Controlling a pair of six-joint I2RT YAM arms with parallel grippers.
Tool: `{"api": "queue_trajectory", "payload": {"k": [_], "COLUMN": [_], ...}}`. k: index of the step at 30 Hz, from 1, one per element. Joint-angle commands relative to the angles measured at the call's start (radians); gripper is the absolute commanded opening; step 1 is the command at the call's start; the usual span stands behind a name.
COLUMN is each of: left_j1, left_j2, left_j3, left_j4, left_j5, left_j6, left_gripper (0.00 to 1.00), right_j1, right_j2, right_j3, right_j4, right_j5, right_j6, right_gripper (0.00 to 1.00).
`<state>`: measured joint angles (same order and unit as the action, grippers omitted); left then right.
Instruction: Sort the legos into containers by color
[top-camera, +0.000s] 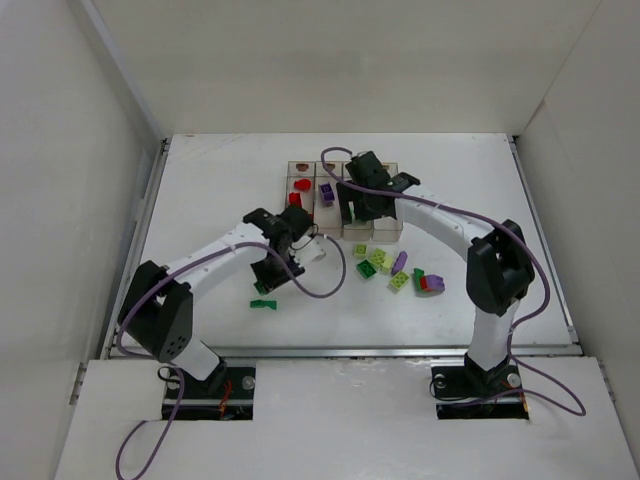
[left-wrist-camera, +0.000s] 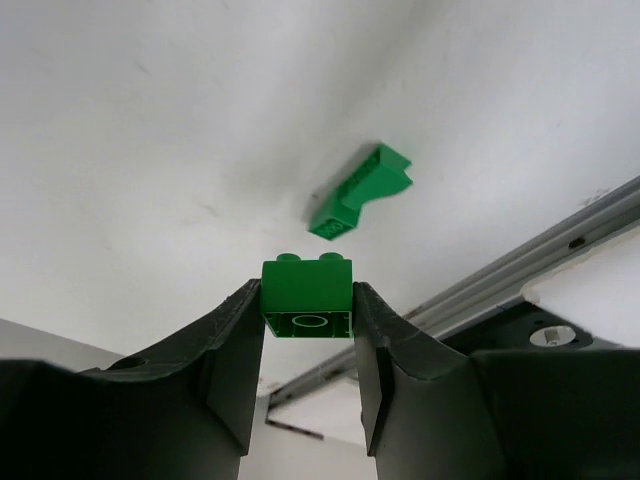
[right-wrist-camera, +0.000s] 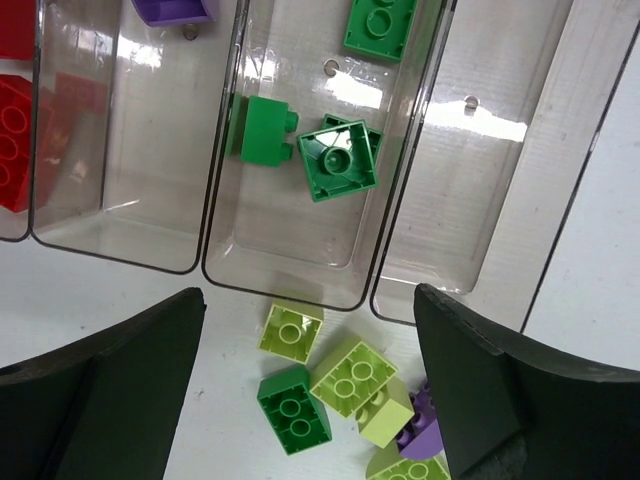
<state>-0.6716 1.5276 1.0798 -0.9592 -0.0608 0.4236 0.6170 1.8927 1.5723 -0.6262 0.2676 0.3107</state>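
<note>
– What's nearest?
– The left claw (left-wrist-camera: 307, 302) pinches a small dark green plastic brick (left-wrist-camera: 306, 285) above the white desk (left-wrist-camera: 150, 120). An arched green brick (left-wrist-camera: 358, 190) lies beside it.
– Farther?
– The right claw (right-wrist-camera: 308, 300) gapes wide and empty over the row of clear smoky plastic bins (right-wrist-camera: 215, 215). The third from the left holds the greens.
– The step?
– Delivery, I'd judge: carry far and right to that bin, then release.

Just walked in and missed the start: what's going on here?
The left gripper holds a dark green brick pinched between its fingers; another green piece lies on the table nearby. The right gripper hangs open over the near end of the bins, one holding green bricks. Loose bricks lie just outside them.
</note>
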Motion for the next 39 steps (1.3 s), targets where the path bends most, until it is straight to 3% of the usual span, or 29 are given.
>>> {"api": "queue_trajectory", "payload": {"k": [1, 5, 7, 9, 12, 16, 20, 27, 34, 39], "left_j1": [0.012, 0.03, 0.043, 0.07, 0.104, 0.104, 0.104, 0.08, -0.003, -0.057], "left_j2": [-0.052, -0.072, -0.096, -0.122, -0.191, -0.282, -0.294, -0.368, -0.389, -0.409], "left_j3": [0.124, 0.262, 0.288, 0.289, 0.278, 0.269, 0.246, 0.118, 0.118, 0.108], "left_j4": [-0.076, -0.023, 0.055, 0.179, 0.308, 0.508, 0.606, 0.937, 1.03, 1.03], "left_j5": [0.041, 0.183, 0.254, 0.341, 0.426, 0.426, 0.449, 0.561, 0.579, 0.57], "left_j6": [0.006, 0.018, 0.018, -0.058, -0.141, -0.198, -0.114, -0.029, 0.107, 0.152], "left_gripper": [0.0, 0.0, 0.0, 0.0, 0.0, 0.0, 0.0, 0.0, 0.0, 0.0], "right_j1": [0.012, -0.04, -0.094, -0.152, -0.18, -0.18, -0.18, -0.169, -0.169, -0.169], "right_j2": [-0.096, -0.185, -0.258, -0.314, -0.389, -0.414, -0.434, -0.443, -0.466, -0.466], "right_j3": [0.049, 0.049, 0.01, -0.033, -0.084, -0.075, -0.066, -0.034, -0.061, -0.077], "right_j4": [-0.021, -0.009, 0.032, 0.086, 0.149, 0.158, 0.2, 0.221, 0.362, 0.399], "right_j5": [0.022, -0.079, -0.198, -0.387, -0.556, -0.755, -0.916, -1.019, -1.162, -1.162], "right_j6": [-0.005, -0.005, -0.005, 0.004, 0.004, -0.007, 0.002, 0.061, 0.243, 0.278], "right_gripper": [0.91, 0.92, 0.92, 0.94, 0.95, 0.98, 0.99, 0.99, 0.99, 0.99]}}
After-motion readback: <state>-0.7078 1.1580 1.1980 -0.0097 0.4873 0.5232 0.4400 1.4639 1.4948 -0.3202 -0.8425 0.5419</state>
